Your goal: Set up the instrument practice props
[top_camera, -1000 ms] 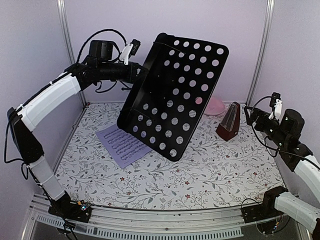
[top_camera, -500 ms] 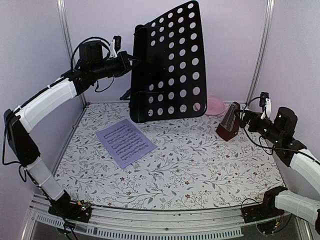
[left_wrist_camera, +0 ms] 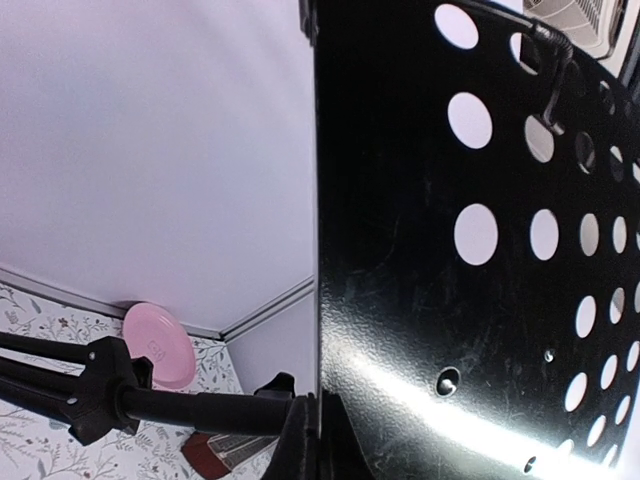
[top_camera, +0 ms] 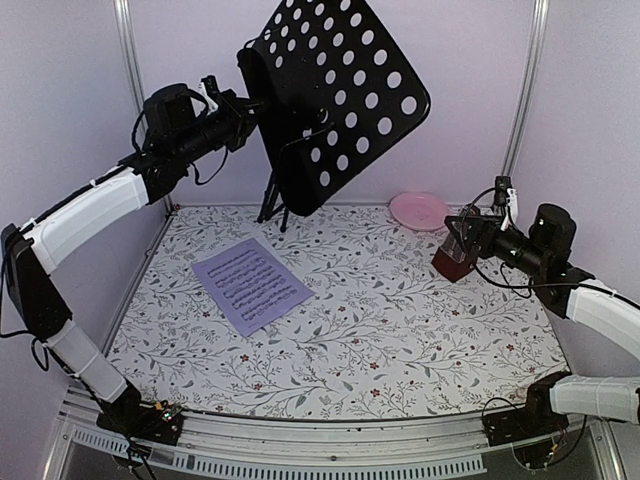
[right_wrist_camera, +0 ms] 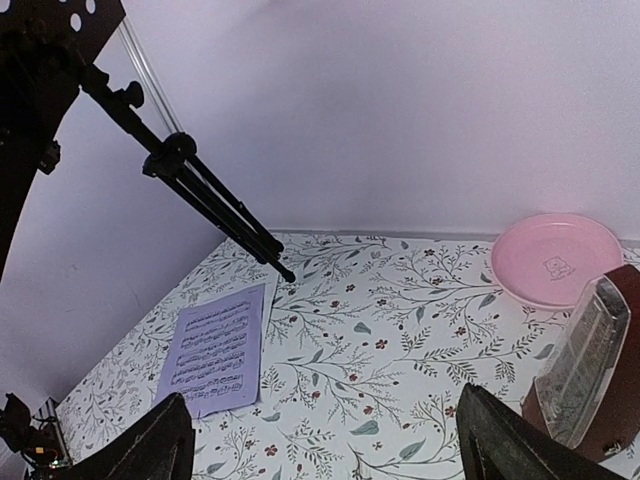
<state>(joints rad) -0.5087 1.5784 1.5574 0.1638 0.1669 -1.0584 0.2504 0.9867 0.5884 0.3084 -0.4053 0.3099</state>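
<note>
Two end effectors are at work. The left end effector (top_camera: 247, 100) is pressed together on the edge of the black perforated music stand desk (top_camera: 340, 90), pinching it and holding it high above the back left of the counter (top_camera: 400, 340). The desk is tilted, its holed face turned up and to the right. Below it the folded tripod legs (top_camera: 272, 200) hang down toward the counter's back edge; whether their tips touch the surface cannot be told.

The right end effector (right_wrist_camera: 320, 410) is spread wide and holds nothing. It hovers low at the right side, and in the wrist view the dark red-brown pyramid metronome (right_wrist_camera: 590, 370) stands upright just outside its right finger (right_wrist_camera: 495, 440), not between the two. Behind the metronome lies the pink plate (top_camera: 418, 210). A light purple sheet-music page (top_camera: 250, 285) lies flat on the counter's left half, well apart from both.
</note>
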